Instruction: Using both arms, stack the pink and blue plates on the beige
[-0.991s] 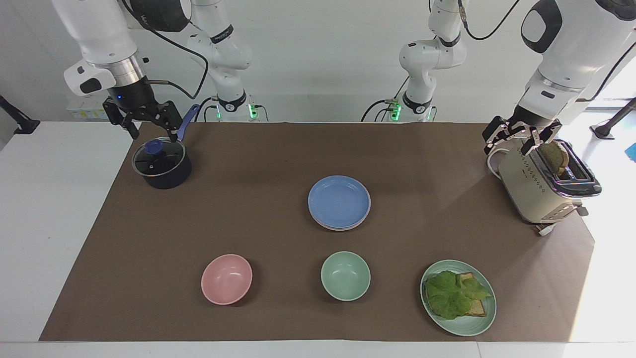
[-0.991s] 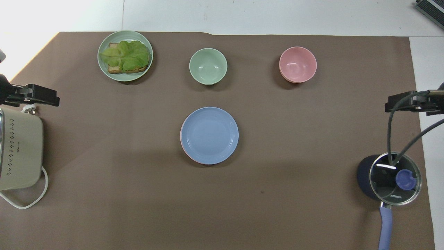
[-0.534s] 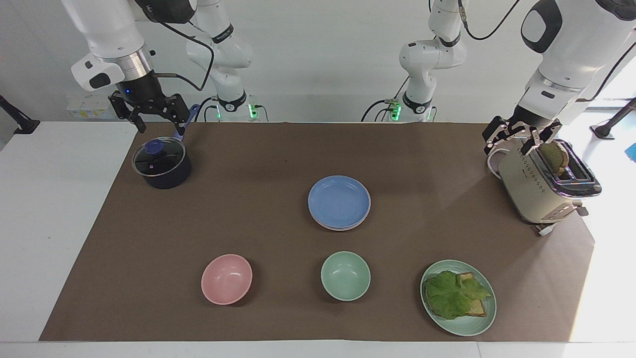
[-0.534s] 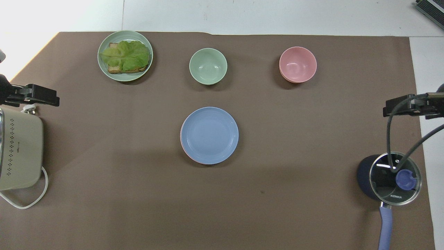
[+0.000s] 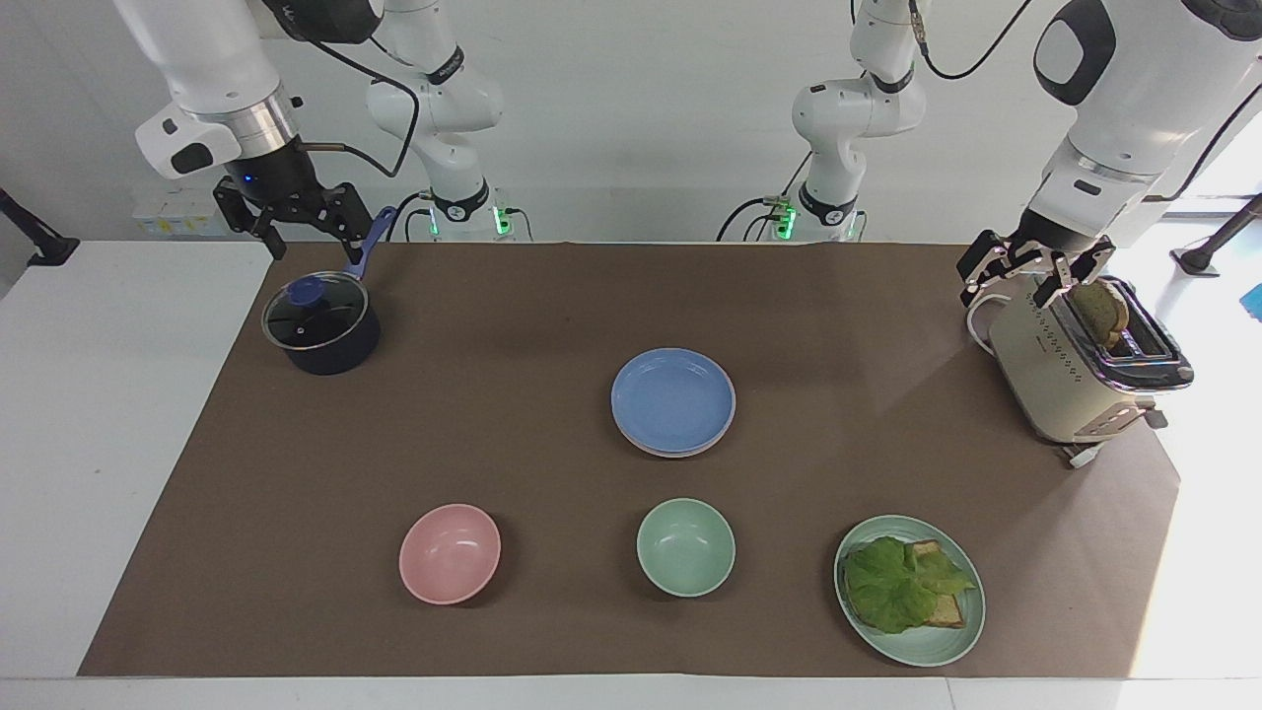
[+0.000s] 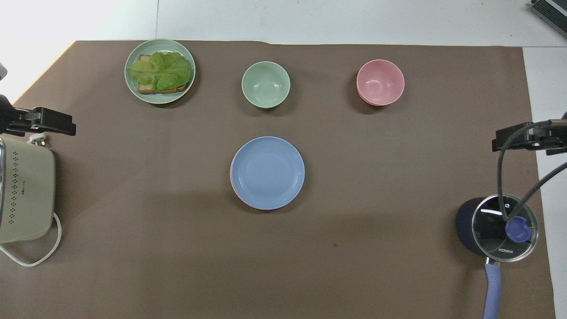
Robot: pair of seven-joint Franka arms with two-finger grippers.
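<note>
The blue plate (image 5: 673,399) (image 6: 267,172) lies on top of a stack at the middle of the brown mat. A thin pink plate rim (image 5: 674,454) (image 6: 231,177) peeks out under it. The beige plate is hidden under the stack. My right gripper (image 5: 308,245) (image 6: 527,135) hangs open and empty in the air beyond the lidded pot, seen from the robots. My left gripper (image 5: 1016,286) (image 6: 44,122) hangs open and empty over the toaster's end farthest from the robots. Neither gripper touches a plate.
A dark pot with a glass lid (image 5: 320,323) stands at the right arm's end, a cream toaster with bread (image 5: 1080,360) at the left arm's end. Farther from the robots stand a pink bowl (image 5: 450,552), a green bowl (image 5: 685,546) and a green plate with lettuce toast (image 5: 909,590).
My right gripper has drawn back a little toward the robots. The left gripper and the plates have not moved.
</note>
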